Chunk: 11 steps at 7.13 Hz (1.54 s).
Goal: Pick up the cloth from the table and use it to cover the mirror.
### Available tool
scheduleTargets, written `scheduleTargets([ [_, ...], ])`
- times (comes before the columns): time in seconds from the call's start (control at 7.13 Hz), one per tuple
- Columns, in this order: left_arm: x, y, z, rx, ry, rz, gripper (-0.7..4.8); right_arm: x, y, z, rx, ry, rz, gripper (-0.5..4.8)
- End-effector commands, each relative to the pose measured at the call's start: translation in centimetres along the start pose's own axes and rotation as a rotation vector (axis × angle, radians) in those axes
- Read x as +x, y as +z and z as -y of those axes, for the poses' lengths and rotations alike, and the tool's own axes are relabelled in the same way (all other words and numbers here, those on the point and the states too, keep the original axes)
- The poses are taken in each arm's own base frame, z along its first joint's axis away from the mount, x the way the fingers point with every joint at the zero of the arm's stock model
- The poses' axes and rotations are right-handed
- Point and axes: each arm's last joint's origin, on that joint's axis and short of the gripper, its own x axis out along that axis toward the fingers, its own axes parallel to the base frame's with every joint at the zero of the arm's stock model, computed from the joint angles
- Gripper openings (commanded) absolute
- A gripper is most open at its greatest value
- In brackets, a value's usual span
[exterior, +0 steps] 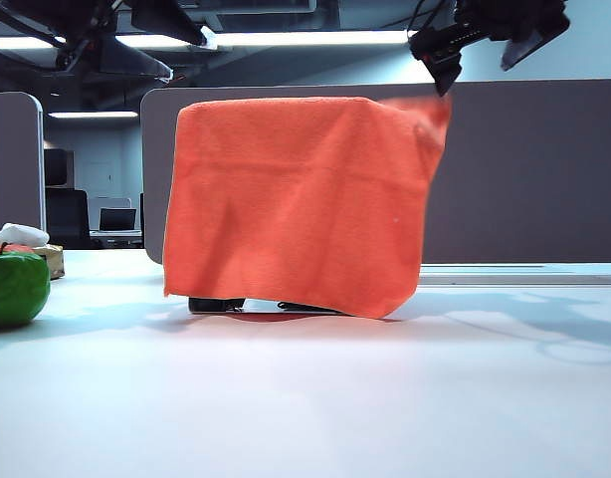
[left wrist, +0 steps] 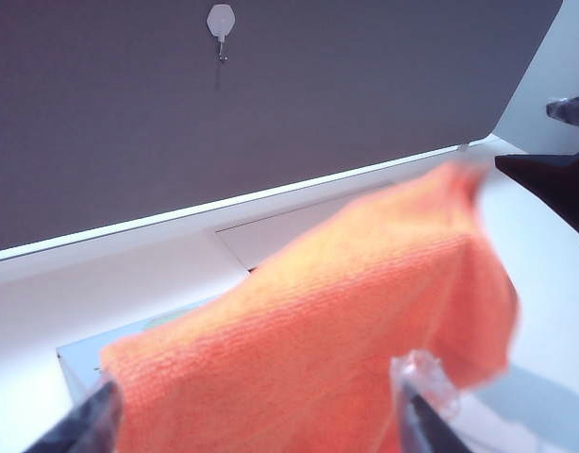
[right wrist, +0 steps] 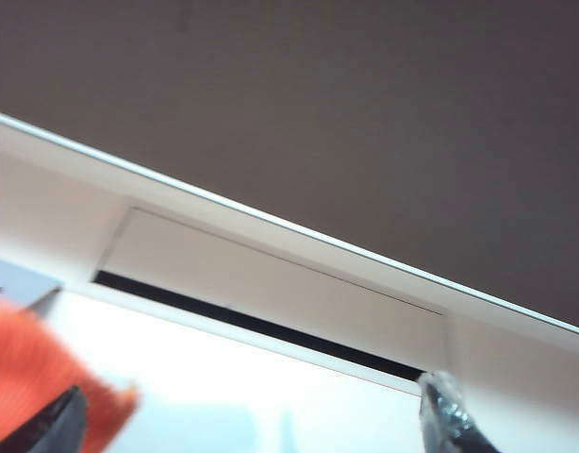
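On the far left: a green apple (exterior: 15,288) sits on the table (exterior: 305,398), with a small white rag (exterior: 19,235) lying just behind it.
Upper left: the left gripper (left wrist: 256,415) hangs above the cloth's near top edge; in the exterior view its arm is only a dark shape at the top of the frame.
Left gripper state: its wrist view shows the two fingertips (left wrist: 426,415) spread wide with the orange cloth lying below and between them; nothing is pinched.
Centre: the cloth (exterior: 296,204), bright orange and fuzzy, is draped over the mirror (exterior: 218,305) and hangs down its front almost to the tabletop.
Mirror: fully hidden apart from its dark base, which peeks out under the cloth's lower edge.
Cloth's right top corner: blurred and lifted slightly, near the right gripper but apart from it.
Behind: a grey partition panel (exterior: 524,169) runs across the back of the table.
Upper right: the right gripper (right wrist: 256,420) is above and just beside the cloth's right top corner.
Right gripper state: jaws wide apart and empty; a fringe of orange shows beside one fingertip in its wrist view.
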Motion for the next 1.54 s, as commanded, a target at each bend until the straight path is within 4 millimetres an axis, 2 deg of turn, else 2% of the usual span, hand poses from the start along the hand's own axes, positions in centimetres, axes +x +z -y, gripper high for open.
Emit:
scheduleTargets([
  [0.14,-0.1,0.6,0.1,0.013,-0.011,0.038,3.63,-0.2,0.2,0.2,0.0,-0.013,0.003,4.79],
  [0.42,-0.2,0.6,0.2,0.011,-0.01,0.041,3.5,-0.1,0.1,0.4,0.002,-0.02,0.0,4.79],
  [0.56,-0.4,1.0,0.0,-0.033,0.095,0.068,-0.06,-0.2,0.2,0.4,0.003,-0.017,0.002,0.65],
  [0.7,-1.0,1.5,0.1,-0.026,0.18,0.097,-0.06,-0.6,0.4,0.6,0.008,-0.008,0.016,-0.01],
  [0.84,-2.1,2.5,0.7,-0.009,0.26,0.146,-0.06,-2.6,1.6,1.5,0.033,0.1,0.109,-0.01],
  [0.98,-2.7,3.0,1.1,0.01,0.282,0.159,-0.05,-3.9,2.2,2.1,0.051,0.129,0.155,-0.01],
  [1.12,-6.2,3.7,2.7,0.072,0.494,0.102,-0.06,-9.8,3.6,4.9,0.127,0.229,0.27,-0.01],
  [1.26,-8.2,4.0,3.9,0.092,0.547,0.079,-0.06,-12.4,3.2,5.7,0.125,0.316,0.279,-0.01],
  [1.4,-10.7,3.9,5.5,0.105,0.561,0.084,-0.05,-15.4,0.5,6.4,0.139,0.311,0.313,-0.01],
  [1.54,-11.3,3.7,5.8,0.105,0.562,0.083,-0.06,-16.0,-0.2,6.5,0.139,0.312,0.314,-0.01],
])
